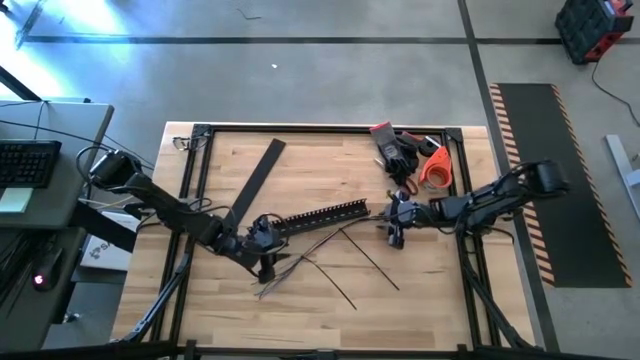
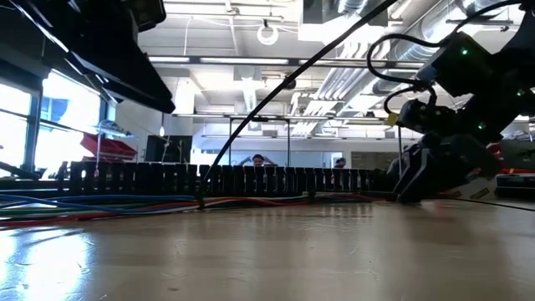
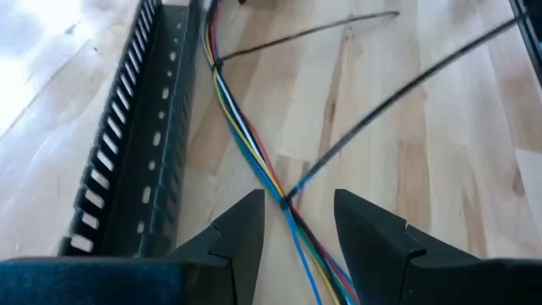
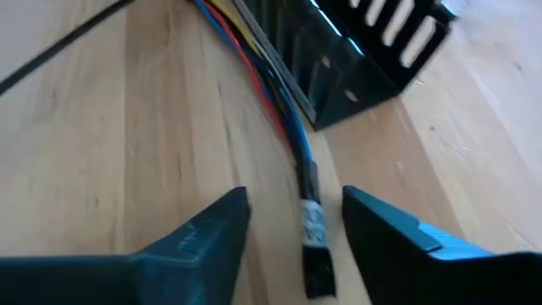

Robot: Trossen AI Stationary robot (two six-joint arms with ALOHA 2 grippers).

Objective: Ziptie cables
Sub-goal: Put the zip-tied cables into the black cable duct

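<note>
Cables [image 3: 246, 144] lay on the tabletop [image 1: 420, 290] in one loose bunch, running just beside the slotted rail [image 1: 325, 215] along its length: thin blue, yellow, red, green and whitish strands, side by side. I judged them light and very limp, with smooth jackets that would slide past one another, so a pinch on one strand would only tease it out of the bunch. They would have to be taken all together, where they already lay tight. My left claw [image 3: 292, 233] hovered low over the bunch near one end of the rail, fingers spread, with the strands passing between them. Right there a thin black tie [image 3: 373, 110] crossed the bunch, its long tail rising away from the rail; that waist looked to me the firmest place to hold. My right claw [image 4: 296, 233] sat at the far end of the rail, also spread and holding nothing, with the sleeved, labelled tip of the bunch [image 4: 313, 224] lying between its fingers. That tip was stiffer than the bare strands and seemed a fair second hold for keeping the bunch straight beside the rail. One more black tie was looped round the bunch, its tail lying out over the wood near the rail, and a flat black strip [image 1: 255, 180] lay beyond it.
</note>
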